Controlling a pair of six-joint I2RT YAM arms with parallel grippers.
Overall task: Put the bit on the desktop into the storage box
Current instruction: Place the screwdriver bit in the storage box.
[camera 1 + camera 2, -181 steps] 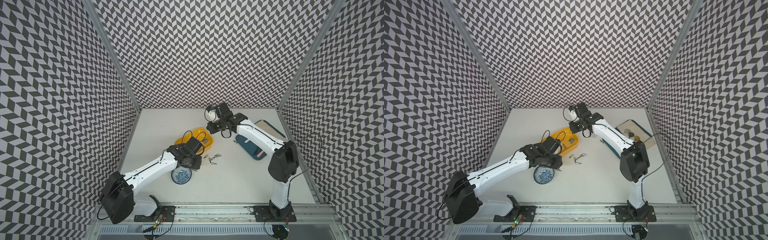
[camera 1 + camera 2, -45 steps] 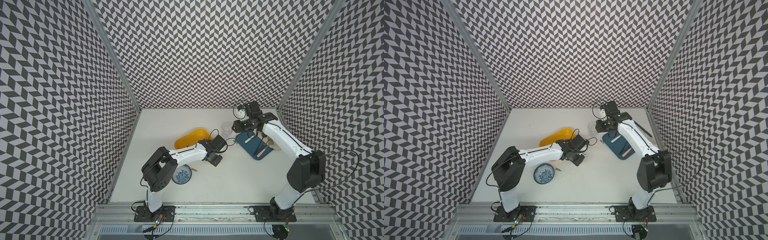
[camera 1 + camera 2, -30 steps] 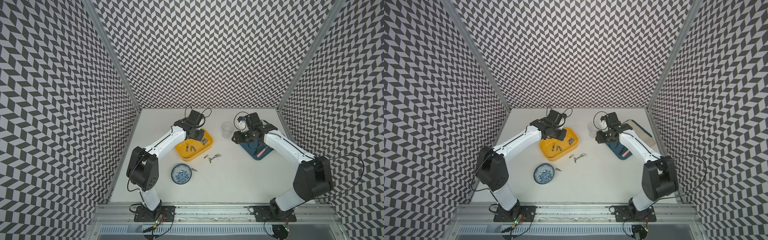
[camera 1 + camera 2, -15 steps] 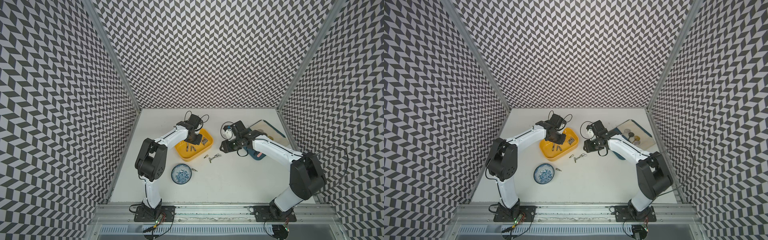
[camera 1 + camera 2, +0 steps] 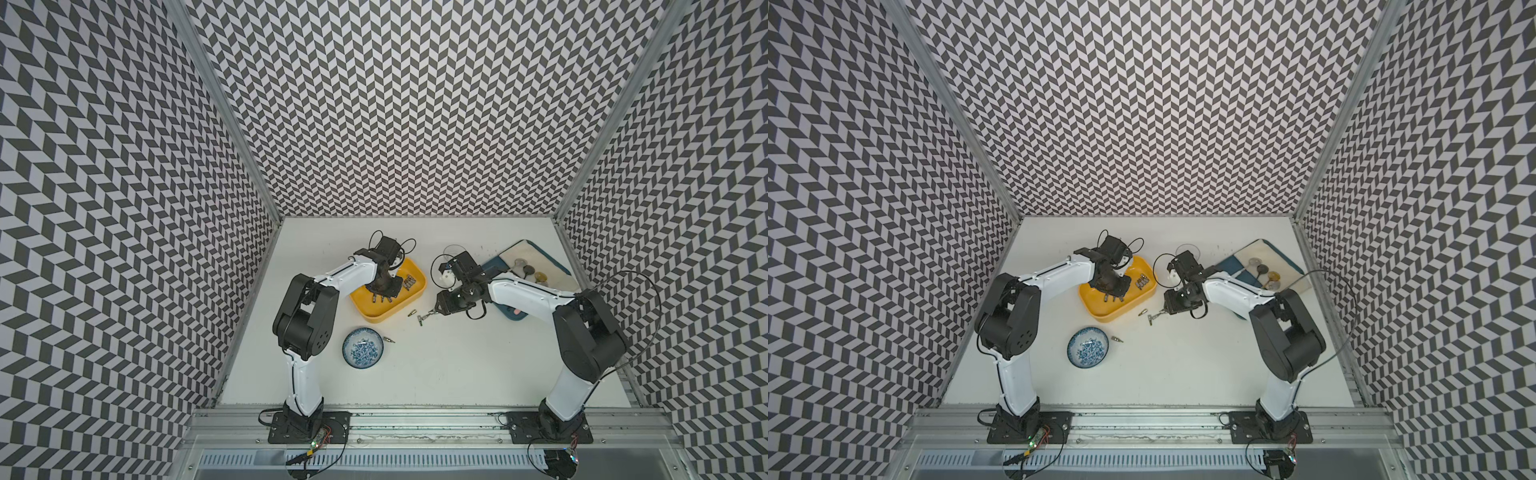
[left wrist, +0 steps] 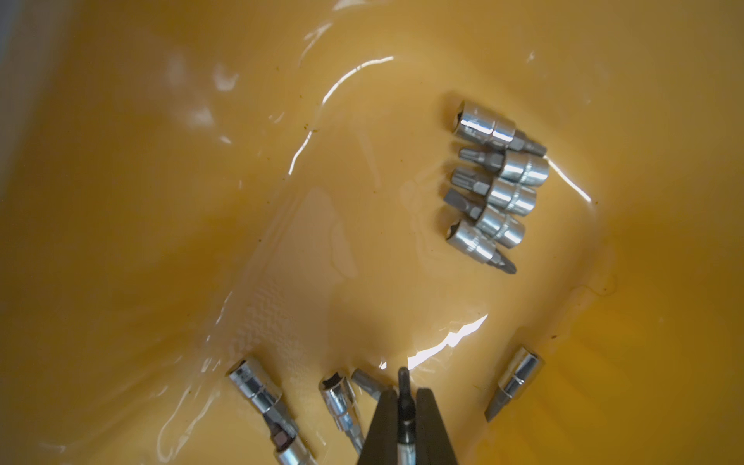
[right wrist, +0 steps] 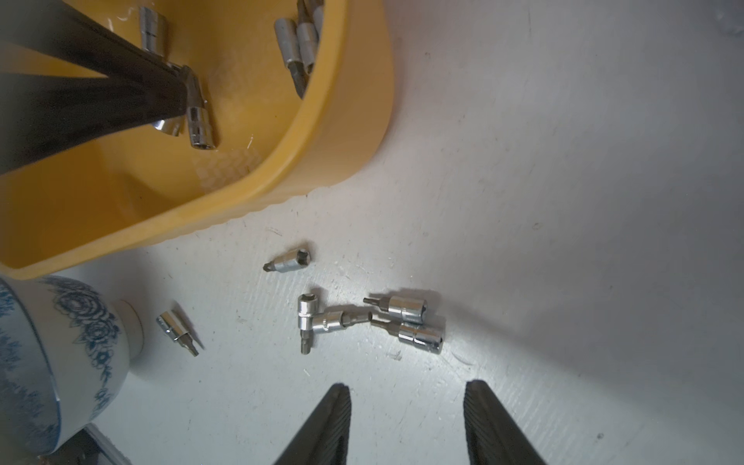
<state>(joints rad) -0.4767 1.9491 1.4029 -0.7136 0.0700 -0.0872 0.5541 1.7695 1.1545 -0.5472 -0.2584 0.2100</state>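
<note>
Chevron-patterned walls (image 5: 415, 104) close in the white desktop (image 5: 457, 374) you are working over. Your left gripper (image 6: 404, 392) is down inside the yellow storage box (image 6: 161, 201), its jaws pinched tight on 1 slim dark bit (image 6: 404, 380) that pokes out just past the fingertips, close above the box floor. Ahead of that gripper, a row of 5 bits (image 6: 495, 189) lies side by side on the floor, each touching the next. At least 3 loose bits (image 6: 259, 392) lie right around its fingertips (1 of them is partly hidden behind a finger).

Your right gripper (image 7: 407, 385) hangs low over the desktop, outside the box, with its jaws parted to a middling width and nothing between them. Just ahead of its fingertips sits a cluster of 4 bits (image 7: 396, 308), bunched together with some touching. Further ahead, 1 single bit (image 7: 288, 259) lies alone, near the box's outer wall but apart from it. Off toward your left arm's side, 1 stray bit (image 7: 177, 332) lies just beside the foot of the blue-and-white bowl (image 7: 60, 342). That puts 6 bits on the desktop, none of them gripped. Behind the right gripper, a dark-blue board (image 5: 515, 318) lies partly under its arm.
</note>
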